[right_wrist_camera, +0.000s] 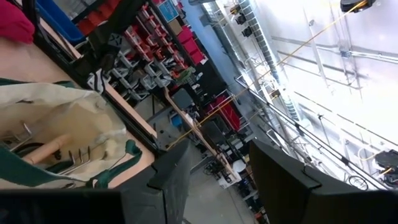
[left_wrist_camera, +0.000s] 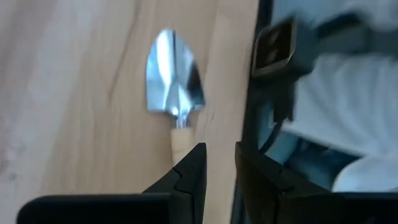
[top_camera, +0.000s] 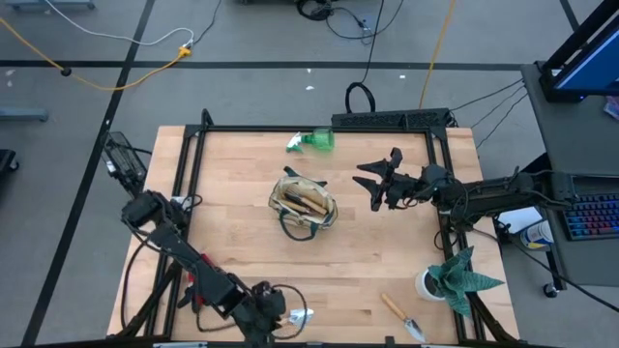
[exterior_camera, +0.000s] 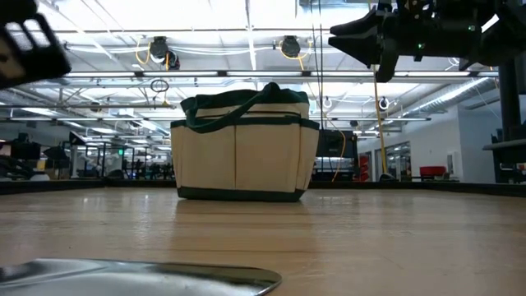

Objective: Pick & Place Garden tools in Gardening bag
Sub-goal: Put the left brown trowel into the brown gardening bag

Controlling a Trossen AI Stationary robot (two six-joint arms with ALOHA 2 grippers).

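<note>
The high view shows the bag [top_camera: 304,205] in the middle of the wooden surface [top_camera: 242,164]. It is soft cloth, cream with green trim and dark loop handles. Wooden handles already poke out of its open top.

The left tool [top_camera: 280,311] is low at the bottom edge of the frame, right over a small trowel [top_camera: 302,315]. In the left wrist view its two dark fingers [left_wrist_camera: 189,180] stand a little apart, and the trowel's [left_wrist_camera: 175,93] wooden handle runs down toward the gap between them. I cannot tell if they are pinching it yet.

The trowel has a shiny metal blade, smooth and pointed like a spade. That part looks slippery and thin, so it seems a bad place to hold. The round wooden handle looks stiff and less slick, so it is likely the best spot to grab. The trowel is probably light.

The right tool [top_camera: 379,184] hangs in the air just right of the bag, spread open and holding nothing.

A green spray bottle [top_camera: 311,142] lies near the top edge. Another trowel [top_camera: 401,319] lies at the lower right, beside a spiky potted plant [top_camera: 455,275].
</note>
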